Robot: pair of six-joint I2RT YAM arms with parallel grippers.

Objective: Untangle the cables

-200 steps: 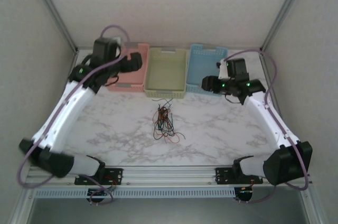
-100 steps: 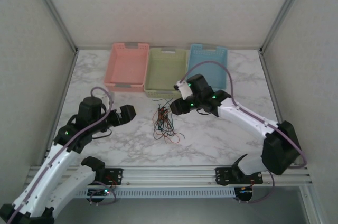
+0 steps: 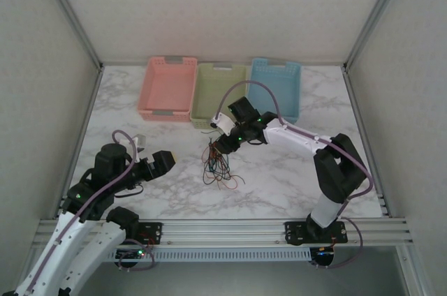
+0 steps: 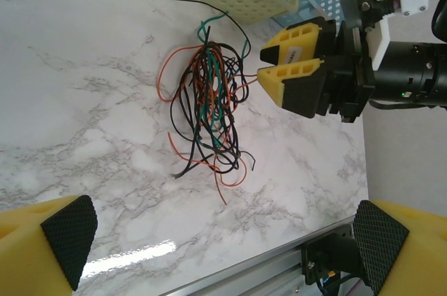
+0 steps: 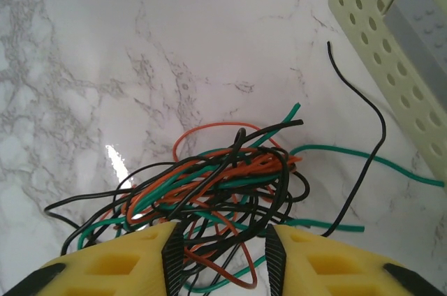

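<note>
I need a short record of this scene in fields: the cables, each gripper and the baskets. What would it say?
cables: one tangled bunch of black, red and green wires, lying on the marble table in front of the green basket
right gripper: low over the far end of the bunch, part open, nothing between its jaws
left gripper: wide open, left of the bunch, holding nothing
baskets: pink basket, green basket, blue basket, in a row at the far edge
</note>
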